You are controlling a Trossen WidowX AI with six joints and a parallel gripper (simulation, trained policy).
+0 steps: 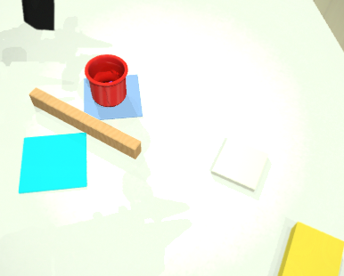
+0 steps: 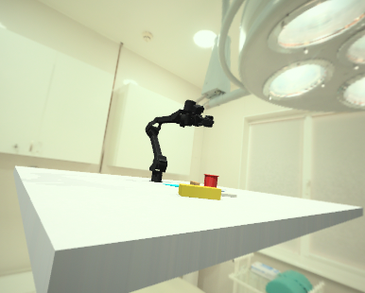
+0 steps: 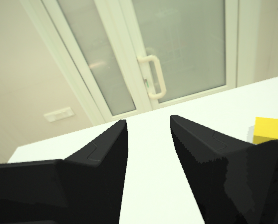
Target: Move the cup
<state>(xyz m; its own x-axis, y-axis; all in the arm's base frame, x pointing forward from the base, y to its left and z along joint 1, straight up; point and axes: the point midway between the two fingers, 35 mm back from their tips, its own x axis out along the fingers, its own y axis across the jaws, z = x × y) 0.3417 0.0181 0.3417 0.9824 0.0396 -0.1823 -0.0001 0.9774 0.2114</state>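
Note:
A red cup (image 1: 108, 94) (image 2: 211, 181) stands upright on the blue pad (image 1: 134, 104), towards the pad's back left. A small purple spot shows inside the cup in the top view; the rest of its contents is hidden. The cyan pad (image 1: 53, 163) lies bare on the other side of the wooden bar. My gripper (image 2: 212, 121) (image 3: 148, 124) is raised high above the table, well clear of the cup. Its fingers stand partly apart with nothing between them. The cup does not show in the wrist view.
A wooden bar (image 1: 85, 122) lies diagonally between the two pads. A flat white tile (image 1: 240, 165) lies to the right of the pads. A yellow block (image 1: 313, 254) (image 2: 199, 192) (image 3: 266, 131) lies at the lower right of the top view. A black part of the arm (image 1: 40, 15) shows at the top left.

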